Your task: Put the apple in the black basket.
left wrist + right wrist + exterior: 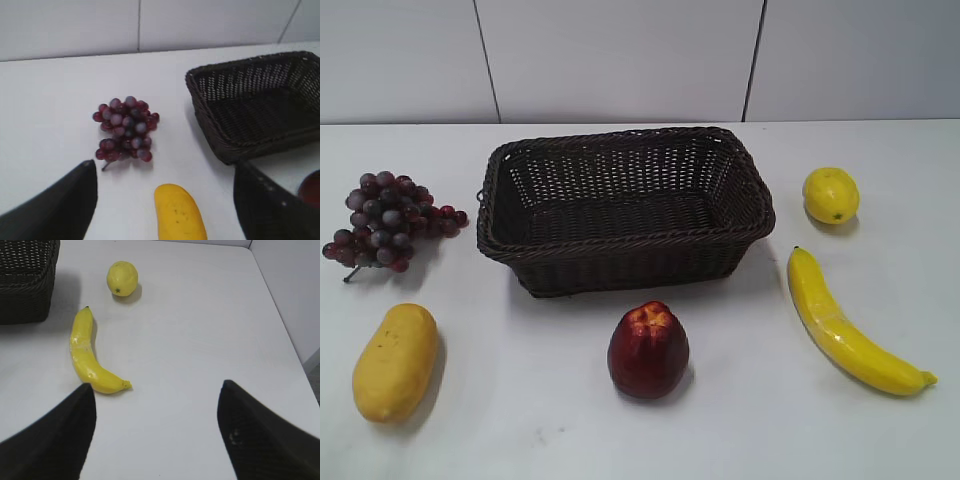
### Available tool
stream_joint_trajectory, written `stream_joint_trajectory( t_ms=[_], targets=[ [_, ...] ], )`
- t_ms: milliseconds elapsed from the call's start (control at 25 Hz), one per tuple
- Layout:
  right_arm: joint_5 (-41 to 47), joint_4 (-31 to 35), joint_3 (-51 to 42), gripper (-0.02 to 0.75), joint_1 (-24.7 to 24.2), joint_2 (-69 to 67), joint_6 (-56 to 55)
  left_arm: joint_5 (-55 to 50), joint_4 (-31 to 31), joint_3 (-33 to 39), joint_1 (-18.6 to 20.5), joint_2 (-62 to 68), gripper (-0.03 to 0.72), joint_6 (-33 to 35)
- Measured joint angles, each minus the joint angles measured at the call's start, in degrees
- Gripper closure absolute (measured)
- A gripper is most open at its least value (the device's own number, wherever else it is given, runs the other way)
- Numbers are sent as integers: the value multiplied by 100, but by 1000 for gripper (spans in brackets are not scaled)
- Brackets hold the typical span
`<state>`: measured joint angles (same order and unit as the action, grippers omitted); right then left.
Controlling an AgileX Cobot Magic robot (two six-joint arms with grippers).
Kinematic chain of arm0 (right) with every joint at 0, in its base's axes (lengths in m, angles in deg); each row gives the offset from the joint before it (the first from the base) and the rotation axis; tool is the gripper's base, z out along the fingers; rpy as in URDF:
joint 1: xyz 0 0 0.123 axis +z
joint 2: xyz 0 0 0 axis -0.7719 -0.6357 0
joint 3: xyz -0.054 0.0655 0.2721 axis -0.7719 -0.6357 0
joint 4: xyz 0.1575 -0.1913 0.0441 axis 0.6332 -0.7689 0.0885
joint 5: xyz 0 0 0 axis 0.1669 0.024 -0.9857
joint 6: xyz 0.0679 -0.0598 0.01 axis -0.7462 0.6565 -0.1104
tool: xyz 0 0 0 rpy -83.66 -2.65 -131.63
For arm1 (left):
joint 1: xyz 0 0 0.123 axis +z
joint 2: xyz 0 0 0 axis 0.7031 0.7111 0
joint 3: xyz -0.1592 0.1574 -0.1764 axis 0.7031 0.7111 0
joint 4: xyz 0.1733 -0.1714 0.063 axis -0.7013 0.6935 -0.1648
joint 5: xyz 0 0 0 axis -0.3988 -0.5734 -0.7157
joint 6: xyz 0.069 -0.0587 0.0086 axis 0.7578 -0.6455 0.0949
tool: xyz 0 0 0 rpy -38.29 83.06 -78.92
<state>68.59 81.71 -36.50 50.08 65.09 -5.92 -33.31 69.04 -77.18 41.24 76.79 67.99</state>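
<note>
Step in hand: the very start, by the look of it; the apple (648, 350) sits untouched on the white table (740, 420) and no arm shows in the exterior view.
Apple: upright, with its yellow-orange dimpled top facing up and toward the camera, just in front of the basket (625, 208) and apart from its front wall. In the left wrist view only a dark red sliver of it shows at the right edge (311, 187).
Basket: empty, open side up, in the middle of the table behind the apple.
Left gripper (165, 200): jaws spread wide with nothing between them, hanging over the table near the mango (179, 212) and the grapes (126, 129).
Right gripper (155, 432): also spread wide and empty, above bare table, with the banana (87, 357) and the lemon (122, 278) ahead of it.
Other fruit: mango and grapes to the left of the basket, lemon and banana to the right, all well clear of the apple.
Next move: either arm could probably reach, since the apple lies near the middle. The chosen gripper would need to swing inward, centre its open jaws over the apple, come down around its widest part and close.
Care needed: the skin looks glossy and round, so an off-centre grip may let it slip or roll. The lift must clear the basket's braided rim before release.
</note>
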Motion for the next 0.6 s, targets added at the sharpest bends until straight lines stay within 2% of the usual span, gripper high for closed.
stream_joint_trajectory(
  t_ms=[80, 200, 360, 440, 600],
  targets=[
    [0, 0, 0, 167, 0, 0, 0, 20, 340, -300, -186, 715, 53, 489],
    [0, 0, 0, 167, 0, 0, 0, 15, 730, -799, -675, 1743, 55, 1088],
    [0, 0, 0, 167, 0, 0, 0, 14, 829, -1456, -1738, 2954, 61, 1304],
    [0, 0, 0, 167, 0, 0, 0, 24, 783, -1694, -2385, 3532, 64, 1322],
    [0, 0, 0, 167, 0, 0, 0, 28, 580, -2054, -3376, 4525, 67, 1346]
  ],
)
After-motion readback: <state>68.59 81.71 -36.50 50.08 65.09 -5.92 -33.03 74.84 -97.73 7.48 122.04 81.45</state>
